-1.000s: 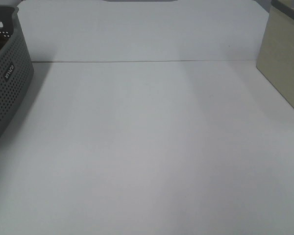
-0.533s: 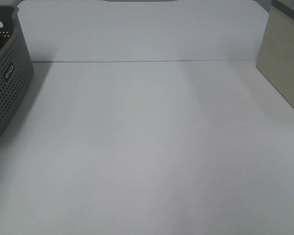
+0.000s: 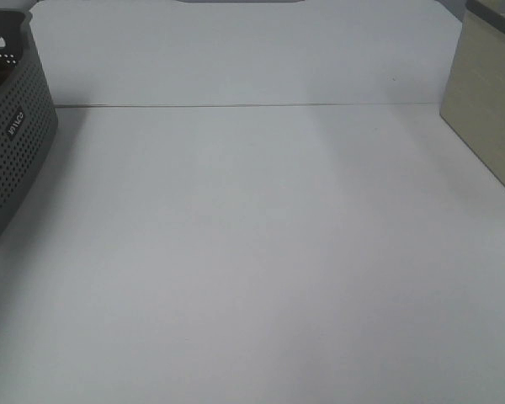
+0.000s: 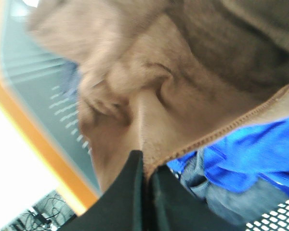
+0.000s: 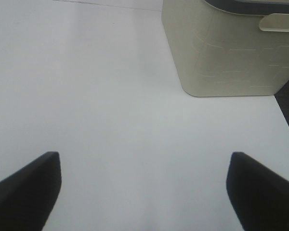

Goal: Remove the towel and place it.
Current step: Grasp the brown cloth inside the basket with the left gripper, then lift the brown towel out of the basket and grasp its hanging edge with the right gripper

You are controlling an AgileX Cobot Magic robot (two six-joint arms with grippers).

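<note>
Left gripper (image 4: 145, 166) clamped on towel (image 4: 183, 82) hem; lift-out and placing both left. Right gripper (image 5: 143, 163) wide open, holding nothing, above table (image 5: 111, 96).

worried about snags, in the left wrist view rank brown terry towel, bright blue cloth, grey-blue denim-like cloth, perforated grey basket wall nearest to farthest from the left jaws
1. brown terry towel: pinched in the shut jaws.
2. bright blue cloth and grey-blue denim-like cloth: beside the towel's hem, too close to call.
3. perforated grey basket wall: beyond both cloths.
</note>
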